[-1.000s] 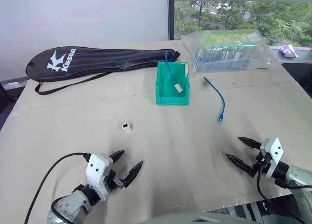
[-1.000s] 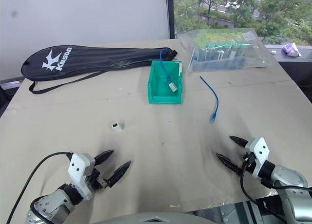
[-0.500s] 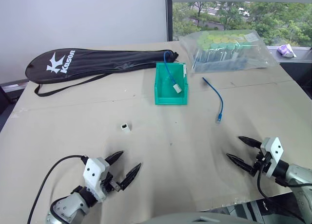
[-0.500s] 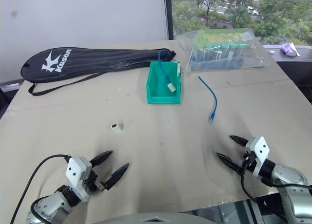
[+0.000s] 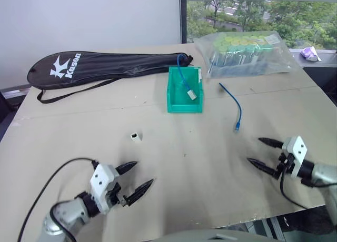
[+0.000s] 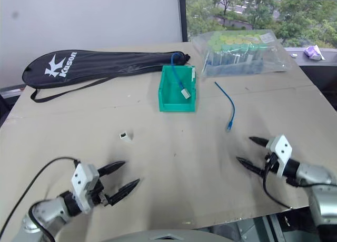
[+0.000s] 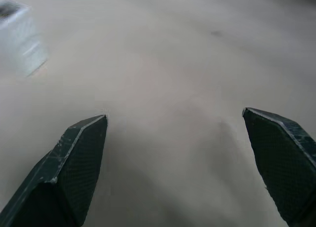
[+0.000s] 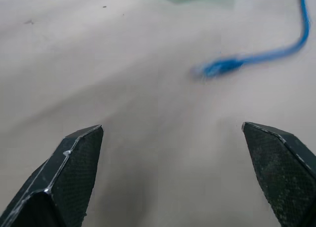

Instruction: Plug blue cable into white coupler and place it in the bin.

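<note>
Both claws are hanging low over the near edge of the cardboard-covered table (image 5: 184, 163), the left gripper (image 5: 134, 177) and the right gripper (image 5: 259, 152) each spreading its black fingers wide and gripping nothing. The blue cable (image 5: 235, 106) is lying loose on the table ahead of the right gripper, well apart from it, while the white coupler (image 5: 136, 136) is sitting alone ahead of the left one. The bin (image 5: 185, 90) is standing farther back between a black racket bag (image 5: 100, 67) and a clear bag of green-capped tubes (image 5: 246, 53), holding another blue cable with a cream block (image 5: 192, 94).
</note>
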Action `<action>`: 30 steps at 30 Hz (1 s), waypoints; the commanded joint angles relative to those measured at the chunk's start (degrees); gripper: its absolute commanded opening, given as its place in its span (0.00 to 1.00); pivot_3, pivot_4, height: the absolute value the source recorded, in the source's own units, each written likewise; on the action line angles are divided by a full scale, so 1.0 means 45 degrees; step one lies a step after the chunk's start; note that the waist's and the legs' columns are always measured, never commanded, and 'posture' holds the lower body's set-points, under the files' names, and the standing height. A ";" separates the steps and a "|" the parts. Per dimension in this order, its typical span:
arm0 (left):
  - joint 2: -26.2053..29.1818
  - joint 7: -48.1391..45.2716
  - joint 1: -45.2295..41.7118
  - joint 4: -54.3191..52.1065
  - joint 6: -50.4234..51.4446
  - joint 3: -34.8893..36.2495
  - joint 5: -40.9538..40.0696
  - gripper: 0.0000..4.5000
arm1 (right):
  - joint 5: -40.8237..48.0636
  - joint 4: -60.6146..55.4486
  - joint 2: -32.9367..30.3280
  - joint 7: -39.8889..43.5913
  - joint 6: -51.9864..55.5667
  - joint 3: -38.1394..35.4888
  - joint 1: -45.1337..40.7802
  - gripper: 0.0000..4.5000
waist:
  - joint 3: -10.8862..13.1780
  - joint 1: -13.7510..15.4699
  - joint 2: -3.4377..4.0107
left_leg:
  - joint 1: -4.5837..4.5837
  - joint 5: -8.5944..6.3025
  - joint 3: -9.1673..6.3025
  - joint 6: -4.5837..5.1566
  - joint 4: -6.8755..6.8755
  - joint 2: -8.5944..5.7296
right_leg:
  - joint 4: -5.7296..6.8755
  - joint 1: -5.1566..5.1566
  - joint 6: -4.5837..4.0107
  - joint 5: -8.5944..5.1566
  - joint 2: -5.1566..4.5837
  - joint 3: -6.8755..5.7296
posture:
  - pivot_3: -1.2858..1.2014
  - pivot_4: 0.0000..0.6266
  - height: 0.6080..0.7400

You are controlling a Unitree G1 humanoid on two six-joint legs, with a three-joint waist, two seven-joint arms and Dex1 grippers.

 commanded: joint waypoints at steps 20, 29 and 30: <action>0.3355 -0.0478 -0.4783 -0.2623 0.4904 0.0755 -0.3394 1.00 | -0.6771 1.4648 0.1356 0.6804 -0.8095 0.6786 -1.4678 0.99 | 0.0106 -0.0048 0.0012 | -0.0133 0.0033 0.0036 -0.0073 -0.0083 -0.0006 | -0.0043 -0.0164 -0.0018 0.0072 -0.0016 0.0035 | 0.52 0.24 1.00; 0.3300 -0.0094 -0.4382 -0.3240 0.5205 0.1050 -0.3367 1.00 | -0.8904 1.6371 0.2030 0.6682 -0.9599 0.7929 -1.5987 0.99 | 0.0112 -0.0078 0.0020 | -0.0132 0.0035 0.0033 -0.0078 -0.0081 -0.0015 | -0.0027 -0.0167 -0.0019 0.0072 -0.0032 0.0029 | 0.52 0.24 1.00; 0.3273 -0.0037 -0.4361 -0.3276 0.5208 0.1063 -0.3360 1.00 | -0.9021 1.6455 0.2069 0.6679 -0.9680 0.7971 -1.6028 0.99 | 0.0112 -0.0083 0.0020 | -0.0131 0.0036 0.0034 -0.0079 -0.0080 -0.0015 | -0.0025 -0.0167 -0.0019 0.0073 -0.0032 0.0030 | 0.52 0.24 1.00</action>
